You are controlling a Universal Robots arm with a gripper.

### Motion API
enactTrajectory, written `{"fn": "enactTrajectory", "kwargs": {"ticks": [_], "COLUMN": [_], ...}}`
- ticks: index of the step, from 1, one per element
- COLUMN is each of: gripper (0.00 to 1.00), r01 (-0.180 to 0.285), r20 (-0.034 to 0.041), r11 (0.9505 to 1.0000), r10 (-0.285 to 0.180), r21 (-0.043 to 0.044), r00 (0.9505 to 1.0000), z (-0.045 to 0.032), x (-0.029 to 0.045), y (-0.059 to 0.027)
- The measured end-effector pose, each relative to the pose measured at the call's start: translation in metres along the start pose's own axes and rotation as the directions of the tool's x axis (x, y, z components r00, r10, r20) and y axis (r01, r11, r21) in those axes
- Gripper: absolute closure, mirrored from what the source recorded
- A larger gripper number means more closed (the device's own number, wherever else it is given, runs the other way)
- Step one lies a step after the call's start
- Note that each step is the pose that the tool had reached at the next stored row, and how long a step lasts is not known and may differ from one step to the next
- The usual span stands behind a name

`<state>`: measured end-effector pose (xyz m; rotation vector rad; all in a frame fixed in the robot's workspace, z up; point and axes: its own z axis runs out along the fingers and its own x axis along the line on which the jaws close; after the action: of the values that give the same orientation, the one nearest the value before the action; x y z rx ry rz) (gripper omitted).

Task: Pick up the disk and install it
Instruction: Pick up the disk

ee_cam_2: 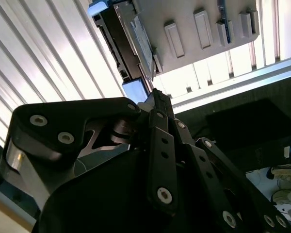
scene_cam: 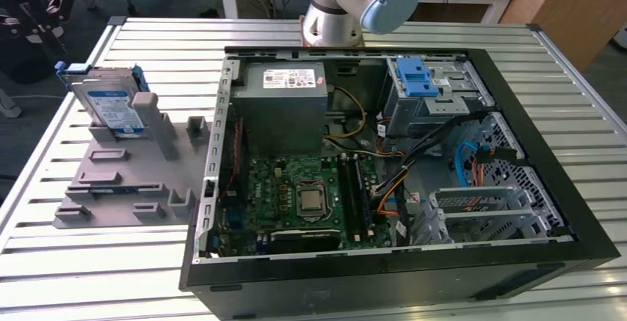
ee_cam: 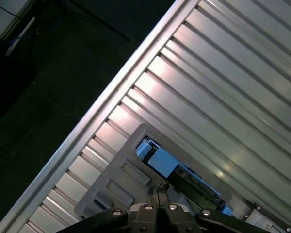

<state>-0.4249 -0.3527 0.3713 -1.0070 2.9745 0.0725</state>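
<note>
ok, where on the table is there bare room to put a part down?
Bare slats: the strip of table on the exterior view's right of the computer case, and the exterior view's lower-left corner, past the grey fixture. Crowded: inside the case, and the fixture, where the disk stands.

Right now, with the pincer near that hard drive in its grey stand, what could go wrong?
1. The pincer looks shut near the disk; coming down that way, it might knock it rather than grip it.
2. The disk stands on edge in the grey holder, so a sideways nudge could tip it.
3. Loose blue and orange cables lie beside the drive cage in the computer case; they could snag the disk.
</note>
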Motion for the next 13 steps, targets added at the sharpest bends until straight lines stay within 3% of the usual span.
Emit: {"fn": "enactTrajectory", "kwargs": {"ticks": [6, 13], "gripper": [0.89, 0.89], "r01": [0.061, 0.147], "r20": [-0.0022, -0.0055], "r11": [0.9981, 0.9892], "r10": [-0.061, -0.147], "r21": [-0.0007, -0.002], "r00": [0.9981, 0.9891], "z": [0.0, 0.0], "x": [0.0, 0.0], "y": [0.0, 0.0]}}
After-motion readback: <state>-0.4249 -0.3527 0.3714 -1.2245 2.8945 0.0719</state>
